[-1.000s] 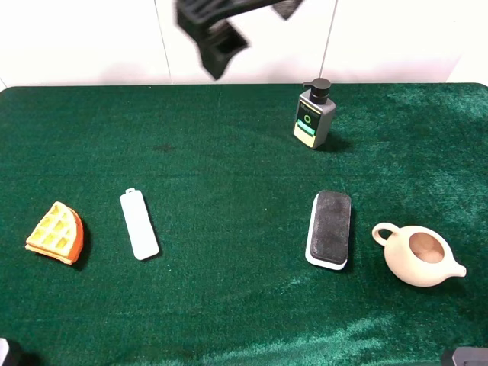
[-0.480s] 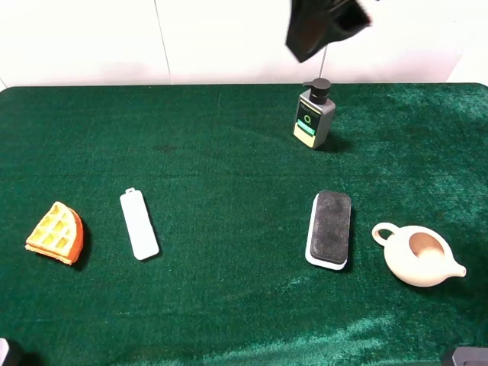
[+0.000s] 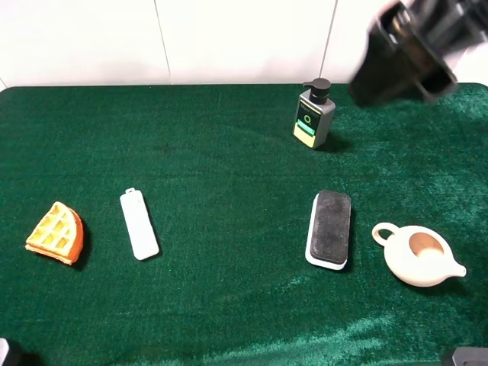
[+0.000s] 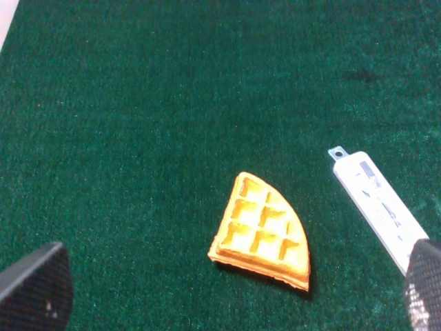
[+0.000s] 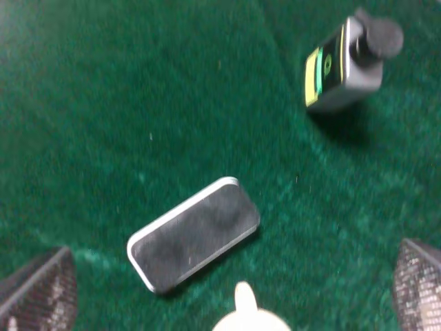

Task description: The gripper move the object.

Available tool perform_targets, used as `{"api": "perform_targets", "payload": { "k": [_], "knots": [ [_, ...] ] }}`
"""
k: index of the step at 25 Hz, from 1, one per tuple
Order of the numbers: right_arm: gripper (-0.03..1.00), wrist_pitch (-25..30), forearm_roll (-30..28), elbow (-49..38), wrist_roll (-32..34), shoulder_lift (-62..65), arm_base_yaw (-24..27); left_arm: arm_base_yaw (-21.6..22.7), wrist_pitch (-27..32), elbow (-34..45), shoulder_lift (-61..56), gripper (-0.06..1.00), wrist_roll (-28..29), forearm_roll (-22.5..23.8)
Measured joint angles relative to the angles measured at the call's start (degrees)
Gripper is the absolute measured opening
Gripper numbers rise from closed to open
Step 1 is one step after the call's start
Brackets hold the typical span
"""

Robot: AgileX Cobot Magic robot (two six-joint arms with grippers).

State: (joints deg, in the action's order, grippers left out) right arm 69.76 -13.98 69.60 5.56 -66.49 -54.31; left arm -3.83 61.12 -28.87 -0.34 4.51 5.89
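Note:
The object, a slim flat white stick [image 3: 139, 224], lies on the green cloth at the left, right of the waffle. It also shows in the left wrist view [image 4: 375, 210], grey marks up. My left gripper [image 4: 229, 284] is open and empty above the waffle, with the stick by one fingertip [image 4: 426, 286]. My right gripper [image 5: 227, 286] is open and empty above the eraser and teapot. A blurred black gripper shape [image 3: 404, 53] hangs high at the top right, right of the pump bottle. Its prongs cannot be made out.
An orange waffle wedge [image 3: 55, 232] [image 4: 262, 234] lies at the far left. A black-topped white block [image 3: 330, 229] [image 5: 193, 234] and a beige teapot [image 3: 418, 255] [image 5: 244, 314] sit at the right. A dark pump bottle [image 3: 313, 114] [image 5: 344, 65] stands at the back.
The black shape has swept from the top left of centre across to the top right. The stick and the other objects have not moved.

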Motion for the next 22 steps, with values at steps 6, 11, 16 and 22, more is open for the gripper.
{"api": "perform_targets", "payload": {
  "k": [6, 11, 16, 22],
  "knots": [
    [0.7, -0.05, 1.56, -7.88, 0.13, 5.31, 4.07, 0.0, 0.0, 0.0, 0.0, 0.98, 0.0, 0.0],
    [0.7, -0.55, 5.3, -13.53, 0.13, 11.77, 18.55, 0.0, 0.0, 0.0, 0.0, 0.98, 0.0, 0.0],
    [0.7, -5.96, 7.38, -19.46, 0.27, 23.66, 32.68, 0.0, 0.0, 0.0, 0.0, 0.98, 0.0, 0.0],
    [0.7, -11.71, 7.94, -28.68, 0.31, 42.19, 43.96, 0.0, 0.0, 0.0, 0.0, 0.98, 0.0, 0.0]
  ]
}}
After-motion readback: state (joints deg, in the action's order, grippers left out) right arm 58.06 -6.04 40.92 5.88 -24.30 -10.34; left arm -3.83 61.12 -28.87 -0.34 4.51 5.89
